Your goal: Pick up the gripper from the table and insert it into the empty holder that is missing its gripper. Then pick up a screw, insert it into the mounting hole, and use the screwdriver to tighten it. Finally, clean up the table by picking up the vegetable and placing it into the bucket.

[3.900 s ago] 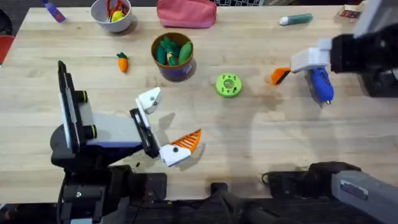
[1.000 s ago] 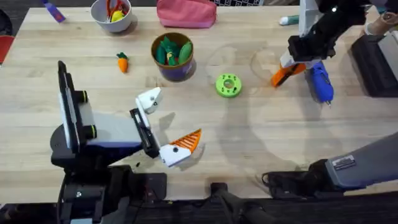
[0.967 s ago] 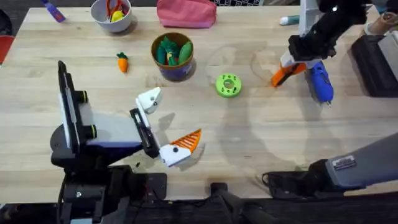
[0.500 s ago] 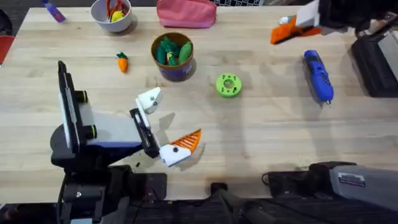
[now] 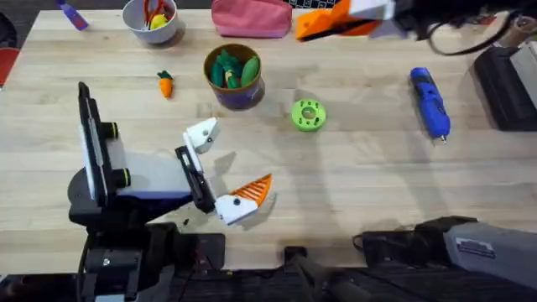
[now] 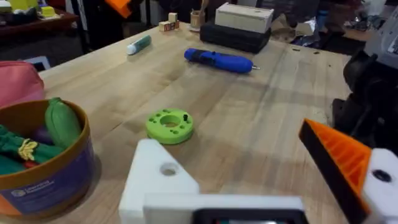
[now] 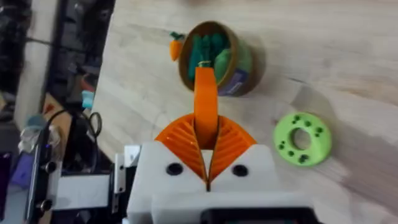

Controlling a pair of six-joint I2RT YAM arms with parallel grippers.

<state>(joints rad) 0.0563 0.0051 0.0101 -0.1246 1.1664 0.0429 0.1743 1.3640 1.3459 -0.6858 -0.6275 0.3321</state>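
Now I'm gripping the gripper in the right gripper; the left gripper, at seven o'clock, is gaping, so misalignment at the holder risks dropping it.

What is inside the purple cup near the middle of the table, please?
The cup holds green toy vegetables, one with a yellow tie. What lies beneath them is hidden. The toy carrot lies outside on the table.

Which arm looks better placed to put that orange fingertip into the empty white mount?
Probably the right. The right gripper is shut on the gripper above the table, while the left gripper rests open, presenting its empty holder.
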